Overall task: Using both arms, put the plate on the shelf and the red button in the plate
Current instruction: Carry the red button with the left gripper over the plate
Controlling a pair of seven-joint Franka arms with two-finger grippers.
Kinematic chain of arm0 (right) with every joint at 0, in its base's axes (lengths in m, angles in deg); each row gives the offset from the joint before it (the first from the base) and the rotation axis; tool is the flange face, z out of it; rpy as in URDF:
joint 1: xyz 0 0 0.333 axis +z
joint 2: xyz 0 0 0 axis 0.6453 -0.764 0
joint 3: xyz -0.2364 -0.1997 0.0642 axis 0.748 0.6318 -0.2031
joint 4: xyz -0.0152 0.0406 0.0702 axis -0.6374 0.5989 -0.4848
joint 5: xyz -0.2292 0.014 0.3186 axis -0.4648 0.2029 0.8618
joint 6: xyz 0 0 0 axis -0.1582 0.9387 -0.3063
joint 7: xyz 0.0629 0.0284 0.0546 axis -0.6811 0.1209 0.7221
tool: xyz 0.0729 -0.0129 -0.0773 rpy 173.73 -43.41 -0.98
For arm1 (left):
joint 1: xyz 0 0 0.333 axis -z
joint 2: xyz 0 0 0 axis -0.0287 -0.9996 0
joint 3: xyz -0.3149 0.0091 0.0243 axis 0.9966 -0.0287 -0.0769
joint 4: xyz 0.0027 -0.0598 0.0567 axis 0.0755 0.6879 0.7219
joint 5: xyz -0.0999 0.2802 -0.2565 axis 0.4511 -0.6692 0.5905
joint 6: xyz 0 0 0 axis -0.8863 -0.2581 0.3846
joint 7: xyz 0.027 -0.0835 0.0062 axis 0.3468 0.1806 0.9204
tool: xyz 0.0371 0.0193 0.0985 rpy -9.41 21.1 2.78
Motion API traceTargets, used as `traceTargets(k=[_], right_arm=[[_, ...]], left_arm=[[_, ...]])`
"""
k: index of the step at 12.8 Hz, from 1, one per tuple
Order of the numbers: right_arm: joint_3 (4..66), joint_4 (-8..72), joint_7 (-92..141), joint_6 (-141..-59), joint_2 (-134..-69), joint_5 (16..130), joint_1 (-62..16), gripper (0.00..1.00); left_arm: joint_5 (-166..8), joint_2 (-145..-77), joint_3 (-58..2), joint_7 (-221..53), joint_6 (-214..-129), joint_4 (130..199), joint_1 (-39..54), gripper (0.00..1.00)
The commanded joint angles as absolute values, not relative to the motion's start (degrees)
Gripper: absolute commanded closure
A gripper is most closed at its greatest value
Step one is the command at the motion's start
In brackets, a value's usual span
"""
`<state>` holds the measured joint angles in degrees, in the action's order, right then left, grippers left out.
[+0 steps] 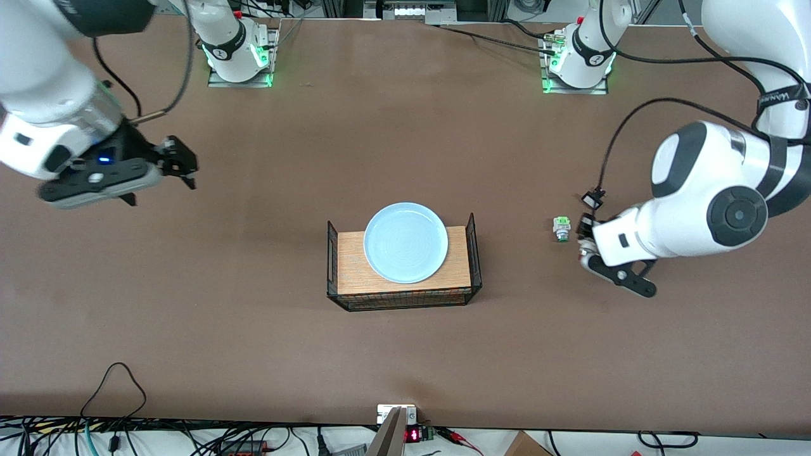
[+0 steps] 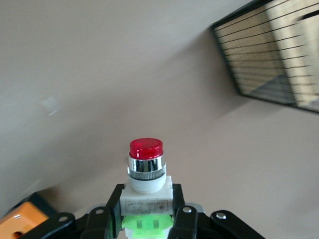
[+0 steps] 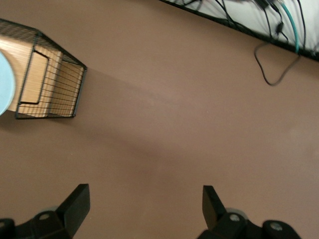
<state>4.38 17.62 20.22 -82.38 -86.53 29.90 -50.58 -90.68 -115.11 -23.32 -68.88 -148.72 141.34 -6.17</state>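
Observation:
The pale blue plate (image 1: 405, 242) lies on the wooden board inside a black wire basket (image 1: 334, 266) at the table's middle. Its edge shows in the right wrist view (image 3: 4, 82). My left gripper (image 1: 580, 239) is well above the table toward the left arm's end, and in the left wrist view (image 2: 147, 201) it is shut on the white body of the red button (image 2: 146, 149), red tip pointing away. A small white-and-green switch (image 1: 561, 228) shows right at that gripper's tips; it is not the held one. My right gripper (image 1: 184, 166) (image 3: 145, 196) is open and empty.
An orange box (image 2: 20, 224) sits close beside the left gripper; the arm hides it in the front view. The basket shows ahead of the left gripper (image 2: 269, 55) and in the right wrist view (image 3: 50, 89). Cables hang along the table edge nearest the front camera (image 1: 114, 380).

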Motion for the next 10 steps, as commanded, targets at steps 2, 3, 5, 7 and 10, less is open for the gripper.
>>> traceTargets(k=[2, 3, 5, 7, 10], right_arm=[[3.84, 25.16, 12.77, -82.47, -79.44, 37.15, -57.22, 0.0], [4.01, 26.65, 12.41, -82.47, -78.03, 38.29, -58.45, 0.0], [4.71, 27.98, 12.4, -82.12, -76.35, 39.36, -59.34, 0.0], [5.68, 28.07, 12.84, -81.59, -75.56, 39.36, -59.35, 0.0], [6.83, 27.98, 13.11, -80.27, -74.77, 39.45, -59.26, 0.0]], left_arm=[[-88.97, -118.27, -22.04, -81.15, -147.86, 132.13, 3.94, 0.86], [-88.97, -119.85, -22.04, -85.99, -148.04, 128.71, 7.2, 0.86], [-88.97, -123.19, -22.22, -94.61, -151.0, 123.68, 12.74, 0.86], [-89.24, -125.66, -22.57, -100.52, -157.59, 123.66, 16.09, 0.86], [-89.5, -130.31, -24.05, -102.65, -165.68, 123.93, 19.0, 0.86]])
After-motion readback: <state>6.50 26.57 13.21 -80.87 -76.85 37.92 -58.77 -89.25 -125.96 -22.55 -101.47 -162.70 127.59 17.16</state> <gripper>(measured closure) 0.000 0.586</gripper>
